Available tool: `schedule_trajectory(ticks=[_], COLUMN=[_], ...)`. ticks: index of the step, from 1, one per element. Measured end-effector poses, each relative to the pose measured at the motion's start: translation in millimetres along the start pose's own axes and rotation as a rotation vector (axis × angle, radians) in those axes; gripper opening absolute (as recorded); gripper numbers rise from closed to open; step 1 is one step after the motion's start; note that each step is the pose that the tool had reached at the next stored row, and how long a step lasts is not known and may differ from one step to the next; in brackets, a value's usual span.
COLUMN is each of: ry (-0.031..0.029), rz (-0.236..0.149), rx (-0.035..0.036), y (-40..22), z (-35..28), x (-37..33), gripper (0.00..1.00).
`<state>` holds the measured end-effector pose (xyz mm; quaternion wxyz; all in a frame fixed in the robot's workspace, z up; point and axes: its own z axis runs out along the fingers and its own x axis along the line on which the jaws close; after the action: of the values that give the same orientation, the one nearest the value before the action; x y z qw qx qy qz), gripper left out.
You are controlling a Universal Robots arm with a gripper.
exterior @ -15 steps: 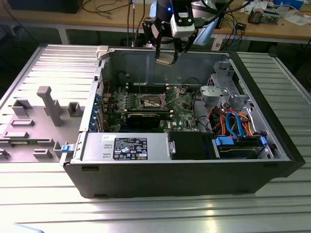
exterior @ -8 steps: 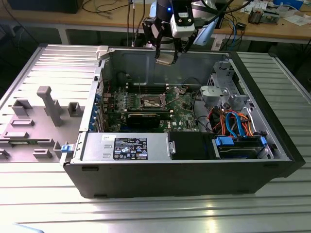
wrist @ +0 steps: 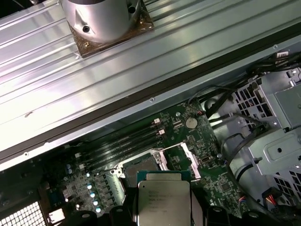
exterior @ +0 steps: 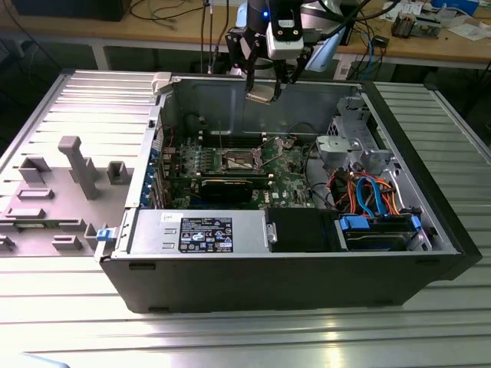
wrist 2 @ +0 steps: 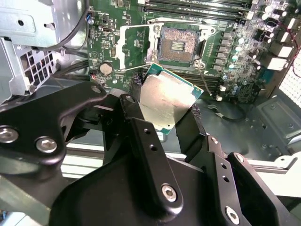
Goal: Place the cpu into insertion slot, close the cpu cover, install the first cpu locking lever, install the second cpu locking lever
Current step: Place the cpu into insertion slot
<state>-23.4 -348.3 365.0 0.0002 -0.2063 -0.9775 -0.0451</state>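
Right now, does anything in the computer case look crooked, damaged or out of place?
The cpu, clamped in the gripper above the open case, looks skewed: its edges do not line up with the insertion slot below. The cpu cover stands swung open beside the bare slot. No damage shows.

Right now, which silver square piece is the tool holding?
The cpu, solid-topped, gripped in the tool; the windowed cpu cover lies open beside the insertion slot.

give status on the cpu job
Gripper jaws shut on cpu, held off the board. Slot empty, cover open. Nothing seen blocking the slot.
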Motion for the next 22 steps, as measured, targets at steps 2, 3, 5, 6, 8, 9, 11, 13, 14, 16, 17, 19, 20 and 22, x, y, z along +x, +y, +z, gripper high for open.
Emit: schedule_trajectory(ticks=[2, 3, 5, 6, 8, 9, 11, 13, 14, 16, 17, 19, 20, 22], ry=[-0.0001, -0.0001, -0.0002, -0.0003, -0.0007, -0.0014, -0.0028, -0.0048, -0.0058, -0.0069, -0.007, -0.0071, -0.0071, -0.0071], rz=[0.001, 0.001, 0.002, 0.003, 0.007, 0.015, 0.032, 0.054, 0.065, 0.078, 0.078, 0.08, 0.08, 0.08], rx=[0.0, 0.0, 0.0, -0.0001, -0.0002, -0.0004, -0.0007, -0.001, -0.0013, -0.0015, -0.0015, -0.0015, -0.0015, -0.0015], y=[0.0, 0.0, 0.0, 0.0, 0.0, 0.0, 0.0, 0.0, 0.0, 0.0, 0.0, 0.0, 0.0, 0.0], z=[0.0, 0.0, 0.0, 0.0, 0.0, 0.0, 0.0, 0.0, 0.1, 0.1, 0.1, 0.1, 0.1, 0.1], x=[0.0, 0.0, 0.0, 0.0, 0.0, 0.0, 0.0, 0.0, 0.0, 0.0, 0.0, 0.0, 0.0, 0.0], gripper=[0.54, 0.54, 0.54, 0.54, 0.54, 0.54, 0.54, 0.54, 0.54, 0.54, 0.54, 0.54, 0.54, 0.54])
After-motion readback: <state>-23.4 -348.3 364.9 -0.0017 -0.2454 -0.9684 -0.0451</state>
